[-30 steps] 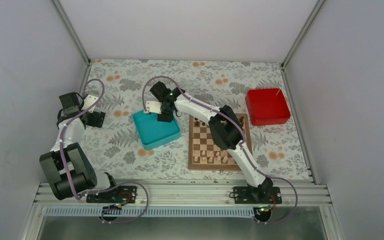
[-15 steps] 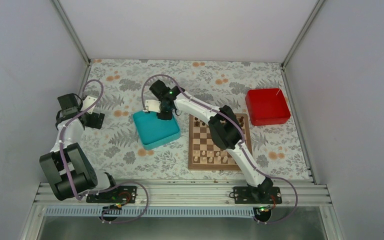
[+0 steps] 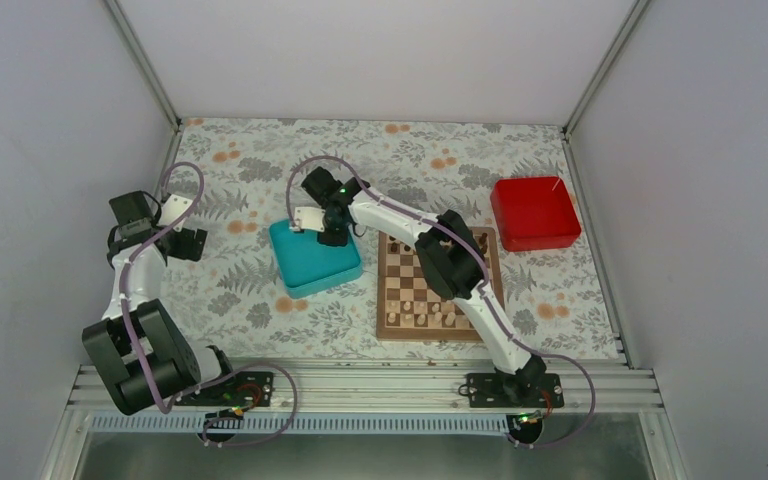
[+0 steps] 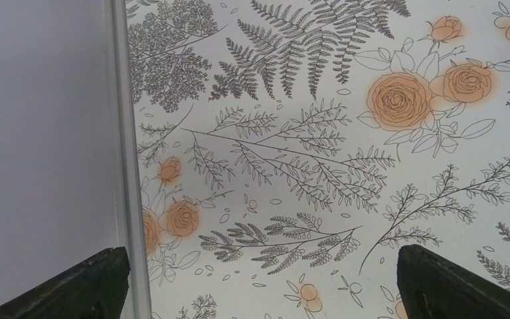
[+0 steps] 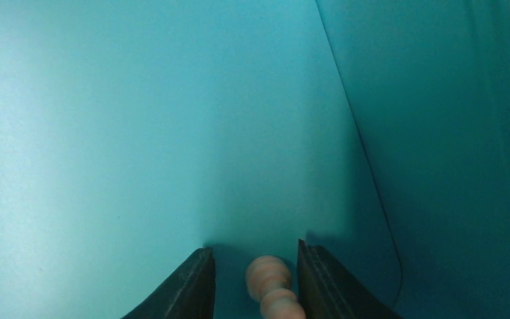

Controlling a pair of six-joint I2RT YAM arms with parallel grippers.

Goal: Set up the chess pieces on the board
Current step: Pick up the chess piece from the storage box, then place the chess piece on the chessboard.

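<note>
Pickup in progress: the right tool is down inside the teal tray, its jaws half spread on either side of a pale beige chess piece. The piece appears to lie on the tray floor, in the far corner of the tray on the side toward the board. A sliver of teal shows between the piece and one jaw, so nothing reads as pinched yet. The board sits just beside the tray on the flowered bench. The left tool hovers over bare cloth well apart from the tray, on the side away from the board, jaws spread wide and holding nothing.

To do this step well, the right tool likely needs to close squarely on the piece's body rather than its rounded head, which could squirt out. A slow squeeze with the piece centred between the jaws looks the safer course, followed by a straight lift clear of the tray wall before any swing across to the board.
</note>
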